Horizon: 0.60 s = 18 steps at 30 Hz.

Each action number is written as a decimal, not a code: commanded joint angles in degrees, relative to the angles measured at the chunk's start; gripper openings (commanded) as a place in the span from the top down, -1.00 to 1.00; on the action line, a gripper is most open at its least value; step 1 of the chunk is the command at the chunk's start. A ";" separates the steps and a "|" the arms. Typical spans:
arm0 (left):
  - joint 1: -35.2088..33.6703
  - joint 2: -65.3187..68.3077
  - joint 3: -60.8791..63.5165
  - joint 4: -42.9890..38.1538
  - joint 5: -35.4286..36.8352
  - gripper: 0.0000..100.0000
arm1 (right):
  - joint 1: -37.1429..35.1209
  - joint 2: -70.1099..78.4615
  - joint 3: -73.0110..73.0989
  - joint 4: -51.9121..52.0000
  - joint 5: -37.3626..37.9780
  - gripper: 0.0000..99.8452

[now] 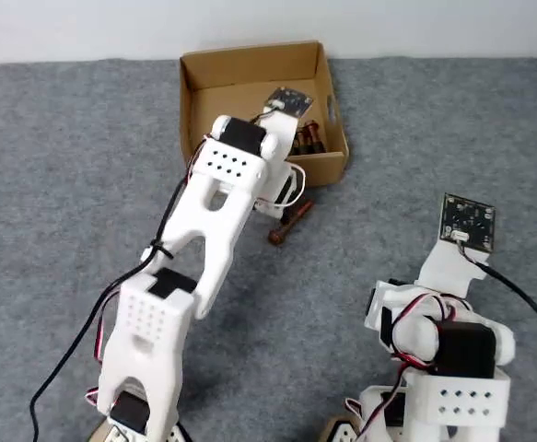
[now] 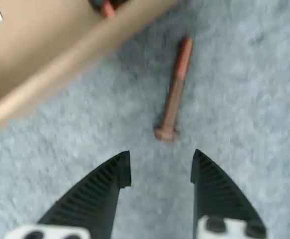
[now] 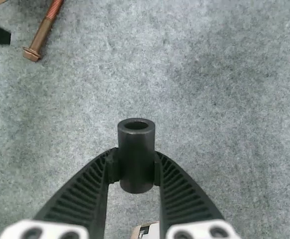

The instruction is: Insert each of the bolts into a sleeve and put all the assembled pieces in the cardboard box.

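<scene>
A grey, felt-like cover (image 1: 415, 138) spreads over the whole table and ends at a plain white wall (image 1: 434, 28) along the far edge.

Nearest, the right arm (image 1: 443, 350) sits folded close to its base. The right gripper (image 3: 136, 160) is clamped on a short black cylindrical sleeve (image 3: 136, 142), held upright well above the cover with its open bore facing up.

The white left arm (image 1: 213, 212) stretches forward from its base towards the far side. The left gripper (image 2: 160, 167) hangs over the cover with its black ribbed fingers spread apart and nothing between them. A copper-coloured metal bolt (image 2: 174, 94) with a flanged head lies flat just beyond those fingertips, head end nearest them, not touching.

Beyond the bolt stands the open brown cardboard box (image 1: 250, 69). Copper-coloured pieces (image 1: 307, 140) lie in its near right corner.
</scene>
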 commanded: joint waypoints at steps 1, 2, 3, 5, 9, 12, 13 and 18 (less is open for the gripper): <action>0.44 3.25 -9.80 0.97 -2.20 0.59 | 0.84 -0.75 -0.53 -1.01 -0.62 0.98; 0.44 4.66 -11.30 0.97 -2.46 0.59 | 0.84 -0.75 -0.53 -1.01 -0.62 0.98; 0.44 5.89 -12.44 0.97 -2.46 0.59 | 0.84 -0.75 -0.62 -1.01 -0.62 0.98; 0.44 8.09 -14.29 0.97 -2.46 0.59 | 0.84 -0.75 -0.62 -1.01 -0.62 0.98; 0.44 11.43 -16.13 0.97 -2.46 0.59 | 0.84 -0.75 -0.62 -1.01 -0.62 0.98; 0.44 13.10 -16.22 0.97 -2.46 0.59 | 0.84 -0.75 -0.62 -1.27 -0.62 0.98; 0.44 13.63 -16.22 0.97 -2.37 0.59 | 0.84 -0.75 -0.62 -1.36 -0.62 0.98; 1.85 16.79 -16.22 0.97 -2.37 0.59 | 0.84 -0.75 -0.62 -1.45 -0.62 0.98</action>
